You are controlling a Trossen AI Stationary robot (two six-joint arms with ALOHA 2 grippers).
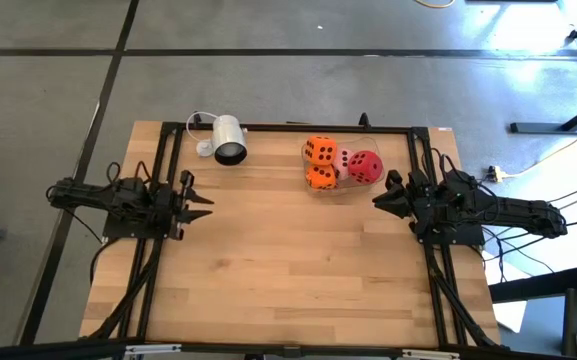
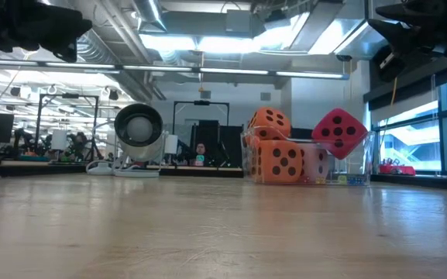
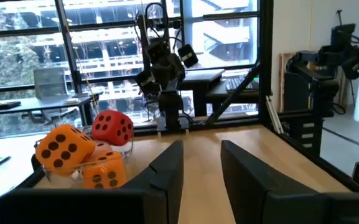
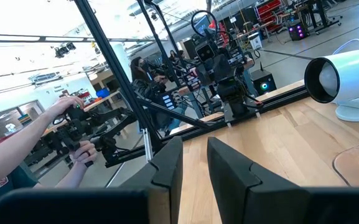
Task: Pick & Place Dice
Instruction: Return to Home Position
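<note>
Pale wooden bench (image 1: pixel 288 280) fills our view from above, and everything that matters sits along its far edge, right of centre: the transparent bin (image 2: pixel 365 164) holds all four dice. One orange die (image 1: pixel 320 151) rides on top of the pile. The second orange die (image 1: pixel 321 178) sits below it on the near side, and the pale pink die (image 1: pixel 345 160) is tucked low in the middle. The red die (image 1: pixel 366 166) perches high and tilted on the right side. Left of the bin, well apart, stands the white lamp (image 1: pixel 229 140), its bulb facing the near side.

Now the arms. We find the left end effector (image 3: pixel 201 148) at the bench's left edge, raised off the wood, fingers parted with bare bench showing between them. The right end effector (image 4: pixel 193 143) mirrors it at the right edge, near the bin, fingers likewise spread and gripping nothing. Beyond the bench we spot a person's hand (image 4: pixel 67 107) on another dark rig.
</note>
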